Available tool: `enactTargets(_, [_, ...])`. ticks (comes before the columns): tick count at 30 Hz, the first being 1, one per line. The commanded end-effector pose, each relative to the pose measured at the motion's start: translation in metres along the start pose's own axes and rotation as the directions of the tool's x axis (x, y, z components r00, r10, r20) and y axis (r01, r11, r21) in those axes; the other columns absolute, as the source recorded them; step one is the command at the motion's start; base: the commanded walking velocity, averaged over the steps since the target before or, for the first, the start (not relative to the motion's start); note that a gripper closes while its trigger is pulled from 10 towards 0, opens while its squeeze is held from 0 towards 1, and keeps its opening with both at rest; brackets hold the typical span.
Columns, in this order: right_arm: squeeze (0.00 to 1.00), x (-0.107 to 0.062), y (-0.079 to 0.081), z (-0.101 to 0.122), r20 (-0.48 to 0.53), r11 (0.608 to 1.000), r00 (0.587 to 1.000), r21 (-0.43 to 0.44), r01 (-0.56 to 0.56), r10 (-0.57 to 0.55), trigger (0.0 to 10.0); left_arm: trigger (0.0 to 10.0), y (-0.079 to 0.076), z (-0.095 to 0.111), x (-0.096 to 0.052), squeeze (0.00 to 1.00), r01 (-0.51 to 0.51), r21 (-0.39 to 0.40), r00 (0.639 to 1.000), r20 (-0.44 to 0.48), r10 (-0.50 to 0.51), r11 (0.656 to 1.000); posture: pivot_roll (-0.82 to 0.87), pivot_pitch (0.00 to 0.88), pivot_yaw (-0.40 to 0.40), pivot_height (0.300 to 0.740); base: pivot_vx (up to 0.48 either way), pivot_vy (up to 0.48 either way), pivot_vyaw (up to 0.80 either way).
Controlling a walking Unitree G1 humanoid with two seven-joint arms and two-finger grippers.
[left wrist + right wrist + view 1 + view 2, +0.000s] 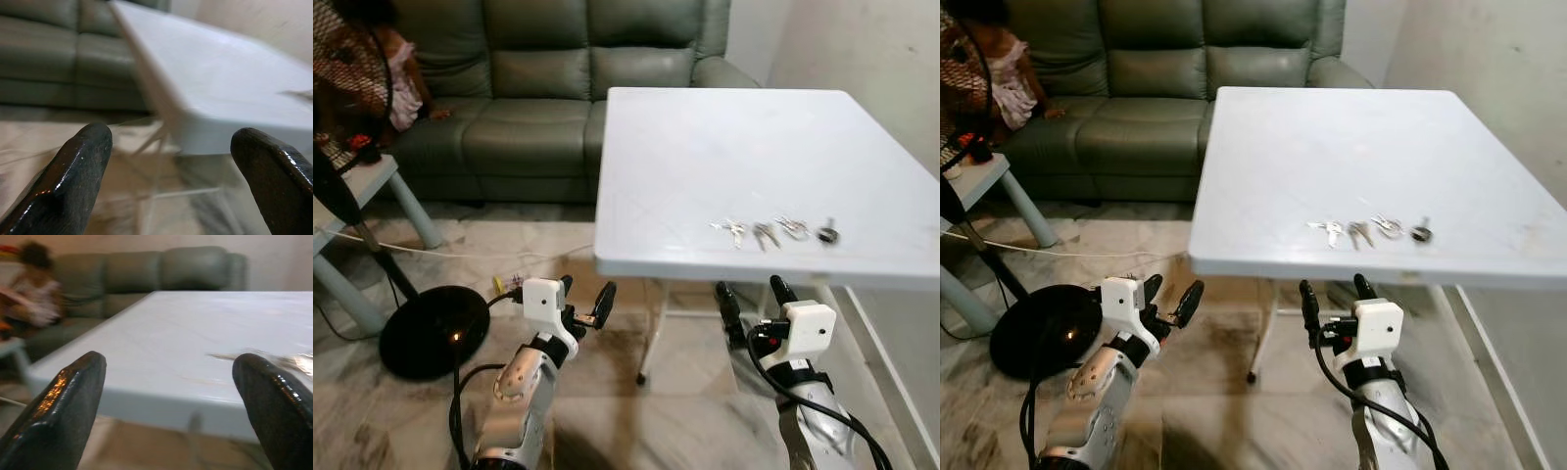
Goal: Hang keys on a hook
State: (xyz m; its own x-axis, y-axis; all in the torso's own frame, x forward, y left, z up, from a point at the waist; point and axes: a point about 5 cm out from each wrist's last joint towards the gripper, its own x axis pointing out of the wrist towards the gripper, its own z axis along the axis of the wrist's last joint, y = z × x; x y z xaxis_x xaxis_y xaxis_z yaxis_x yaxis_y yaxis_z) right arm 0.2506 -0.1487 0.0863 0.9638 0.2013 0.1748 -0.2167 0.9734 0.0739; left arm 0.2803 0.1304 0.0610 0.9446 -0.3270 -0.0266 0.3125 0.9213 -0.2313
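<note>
Several silver keys (766, 233) lie in a short row near the front edge of the white table (705, 147), with a dark fob (827, 235) at the row's right end. My left gripper (585, 289) is open, held low in front of the table's front left corner, about level with the tabletop. My right gripper (751, 290) is also open, in front of the front edge and a little higher than the tabletop, short of the keys. In the right wrist view the keys (274, 360) appear blurred on the tabletop at the right, mostly behind and beyond the right finger. Nothing sits between either pair of fingers.
A green sofa (558, 88) stands behind the table, with a person (396, 73) sitting at its left end. A standing fan's black base (435, 331) and a cable (460, 253) lie on the marble floor at the left, beside a small side table (372, 181). A wall (891, 69) runs along the right.
</note>
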Motion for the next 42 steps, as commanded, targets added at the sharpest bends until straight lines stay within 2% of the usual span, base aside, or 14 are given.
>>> enactTargets(1, [0.0,-0.004,-0.011,0.001,-0.007,0.999,0.999,-0.019,0.033,-0.033,10.0,10.0,-0.011,0.002,0.005,0.0,0.029,-0.002,1.0,0.012,-0.029,1.0,0.1,0.041,-0.002,0.74,0.337,0.0,0.0])
enactTargets(12, [0.0,-0.001,-0.011,0.001,-0.004,0.999,0.999,-0.016,0.039,-0.04,10.0,10.0,-0.014,0.007,0.009,0.0,0.04,0.011,0.999,0.02,-0.04,0.999,0.1,0.038,0.0,0.74,0.333,0.0,0.0])
enactTargets(13, [0.0,-0.001,-0.011,0.001,-0.004,0.999,0.999,-0.015,0.041,-0.041,10.0,10.0,-0.015,0.007,0.01,0.0,0.042,-0.016,0.999,0.025,-0.042,0.999,0.1,0.038,0.0,0.74,0.0,0.0,0.0])
enactTargets(16, [0.0,0.0,-0.011,0.001,-0.007,0.999,0.999,-0.013,0.047,-0.047,10.0,10.0,-0.015,0.008,0.011,0.0,0.045,0.008,0.999,0.022,-0.045,0.999,0.1,0.041,0.002,0.74,0.0,0.0,0.0])
enactTargets(24, [0.0,0.001,-0.01,-0.001,-0.017,0.998,0.998,0.0,0.066,-0.066,10.0,10.0,-0.017,0.01,0.013,0.0,0.052,0.008,0.998,0.036,-0.052,0.999,0.1,0.047,0.005,0.74,0.0,0.0,0.0])
enactTargets(34, [0.0,0.006,-0.017,-0.003,-0.051,0.986,0.985,-0.004,0.168,-0.168,10.0,10.0,-0.025,0.012,0.015,0.0,0.086,0.022,0.995,0.038,-0.087,0.996,0.1,0.051,0.002,0.74,0.0,0.0,0.0])
enactTargets(35, [1.0,0.007,-0.018,-0.003,-0.054,0.982,0.98,0.002,0.19,-0.189,10.0,10.0,-0.026,0.012,0.016,0.0,0.09,0.027,0.995,0.04,-0.092,0.996,0.11,0.053,0.001,0.74,0.0,0.0,0.0])
enactTargets(42, [1.0,0.009,-0.026,-0.004,-0.073,0.958,0.955,-0.022,0.286,-0.287,10.0,10.0,-0.031,0.013,0.018,0.0,0.107,0.033,0.993,0.044,-0.109,0.994,0.11,0.055,-0.003,0.74,0.0,0.0,0.0])
